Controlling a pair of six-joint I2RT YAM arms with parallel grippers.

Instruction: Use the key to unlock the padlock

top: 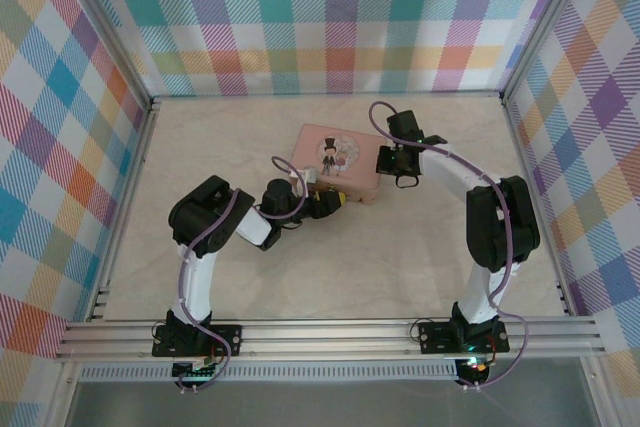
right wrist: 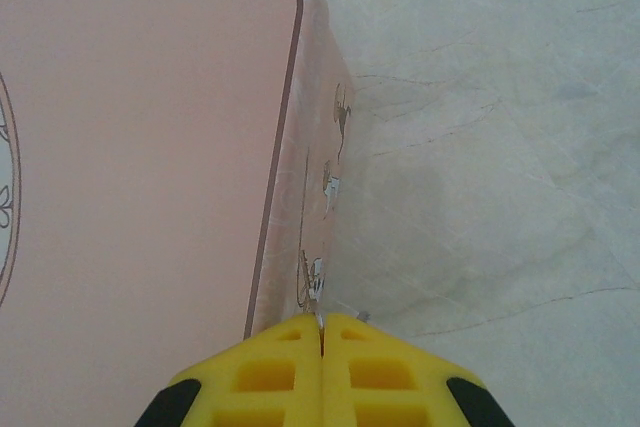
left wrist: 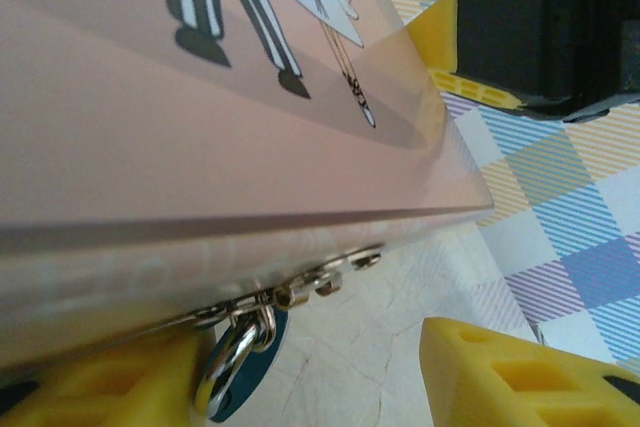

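Observation:
The padlock (left wrist: pixel 238 372), with a blue body and a silver shackle, hangs from the hasp (left wrist: pixel 300 292) on the front of the pink tin (left wrist: pixel 200 127). My left gripper (left wrist: pixel 310 347) is open at that front edge (top: pixel 335 200). The padlock lies right beside its left finger (left wrist: pixel 110 387), and its right finger (left wrist: pixel 520 372) stands well apart. My right gripper (right wrist: pixel 321 325) is shut at the tin's (right wrist: pixel 140 147) right side wall (top: pixel 388 163). A thin pale sliver, the key (right wrist: pixel 319 318), pokes out between its fingertips.
The pink tin (top: pixel 335 155) with a cartoon couple lies in the middle of the marble-look table (top: pixel 250 277). Checked walls enclose the table on three sides. The right gripper's black and yellow body (left wrist: pixel 530 37) shows beyond the tin's corner. Bare table lies right of the tin (right wrist: pixel 500 147).

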